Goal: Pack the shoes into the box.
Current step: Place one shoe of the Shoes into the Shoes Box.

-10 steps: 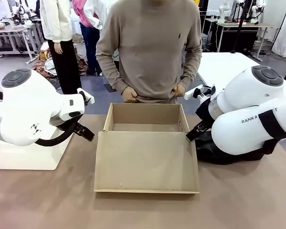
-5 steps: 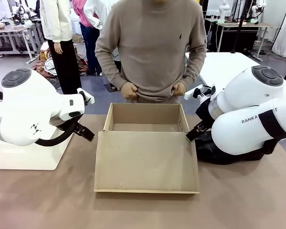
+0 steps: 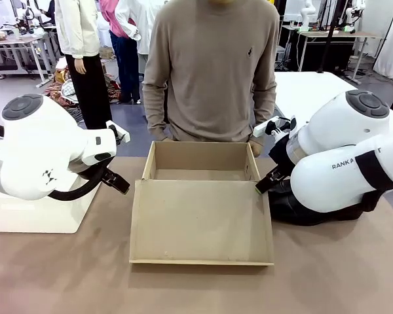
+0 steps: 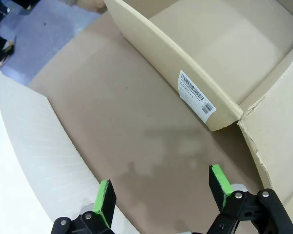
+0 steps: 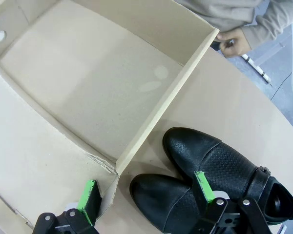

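Note:
The box (image 3: 200,171), plain brown cardboard, stands open mid-table with its flap lid (image 3: 202,222) lying flat toward me and only bare cardboard showing inside. Two black shoes (image 3: 293,208) rest on the table to its right, half hidden under my right arm. In the right wrist view the shoes (image 5: 205,163) lie side by side with toes toward the box wall (image 5: 161,114), and my right gripper (image 5: 146,191) hangs open above the nearer toe. My left gripper (image 4: 162,187) is open over bare table beside the box's labelled left wall (image 4: 195,95).
A larger white box (image 3: 42,212) sits at the left under my left arm and shows as a white box (image 4: 29,161) close beside my left fingers. A person stands at the far edge, one hand (image 5: 232,41) by the box's far right corner.
The person's hands have dropped from the sweater hem to hang at the sides near the table edge. Neither arm nor the box has moved.

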`<state>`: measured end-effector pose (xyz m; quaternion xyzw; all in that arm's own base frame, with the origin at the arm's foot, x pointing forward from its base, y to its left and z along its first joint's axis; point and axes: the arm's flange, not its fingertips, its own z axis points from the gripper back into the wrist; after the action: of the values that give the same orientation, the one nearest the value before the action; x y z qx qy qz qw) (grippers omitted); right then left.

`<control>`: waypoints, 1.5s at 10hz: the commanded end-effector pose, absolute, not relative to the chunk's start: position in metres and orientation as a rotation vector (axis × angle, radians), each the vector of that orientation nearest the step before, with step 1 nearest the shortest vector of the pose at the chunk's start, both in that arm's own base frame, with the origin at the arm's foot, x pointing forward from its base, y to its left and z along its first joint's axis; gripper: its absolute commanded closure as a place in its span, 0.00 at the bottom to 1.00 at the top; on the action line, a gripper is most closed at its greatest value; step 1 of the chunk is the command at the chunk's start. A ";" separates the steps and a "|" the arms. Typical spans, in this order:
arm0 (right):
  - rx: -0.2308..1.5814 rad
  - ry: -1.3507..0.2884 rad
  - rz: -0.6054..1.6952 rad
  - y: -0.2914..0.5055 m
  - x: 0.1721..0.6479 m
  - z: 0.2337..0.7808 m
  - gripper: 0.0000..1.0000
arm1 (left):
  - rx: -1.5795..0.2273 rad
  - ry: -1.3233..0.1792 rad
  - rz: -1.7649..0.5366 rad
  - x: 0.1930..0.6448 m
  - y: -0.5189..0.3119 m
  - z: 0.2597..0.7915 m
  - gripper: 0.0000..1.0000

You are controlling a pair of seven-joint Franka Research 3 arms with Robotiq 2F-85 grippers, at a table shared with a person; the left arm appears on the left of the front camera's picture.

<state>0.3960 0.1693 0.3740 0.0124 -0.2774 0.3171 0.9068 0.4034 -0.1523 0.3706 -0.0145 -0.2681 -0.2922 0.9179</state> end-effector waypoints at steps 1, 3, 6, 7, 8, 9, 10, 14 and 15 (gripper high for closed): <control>0.026 -0.573 0.654 0.169 0.396 0.374 0.00 | -0.030 -0.551 -0.600 0.403 -0.152 0.371 0.00; 0.026 -0.573 0.654 0.169 0.396 0.374 0.00 | -0.030 -0.551 -0.600 0.403 -0.152 0.371 0.00; 0.059 -0.586 0.648 0.165 0.391 0.398 0.00 | 0.005 -0.575 -0.614 0.398 -0.152 0.401 0.00; 0.057 -0.590 0.645 0.162 0.388 0.413 0.00 | 0.008 -0.589 -0.634 0.393 -0.151 0.418 0.00; 0.081 -0.592 0.646 0.160 0.384 0.427 0.00 | 0.007 -0.596 -0.653 0.389 -0.152 0.431 0.00; 0.092 -0.604 0.639 0.159 0.379 0.440 0.00 | 0.005 -0.600 -0.669 0.385 -0.152 0.444 0.00; 0.099 -0.617 0.635 0.158 0.373 0.455 0.00 | 0.000 -0.605 -0.682 0.379 -0.152 0.457 0.00; 0.106 -0.634 0.674 0.158 0.354 0.498 0.00 | 0.007 -0.636 -0.715 0.362 -0.148 0.496 0.00; 0.127 -0.640 0.678 0.155 0.354 0.497 0.00 | -0.001 -0.634 -0.718 0.365 -0.146 0.498 0.00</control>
<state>0.3496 0.1590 0.5004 0.0431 -0.3113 0.3124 0.8964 0.3607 -0.1526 0.4981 0.0006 -0.3099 -0.3360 0.8894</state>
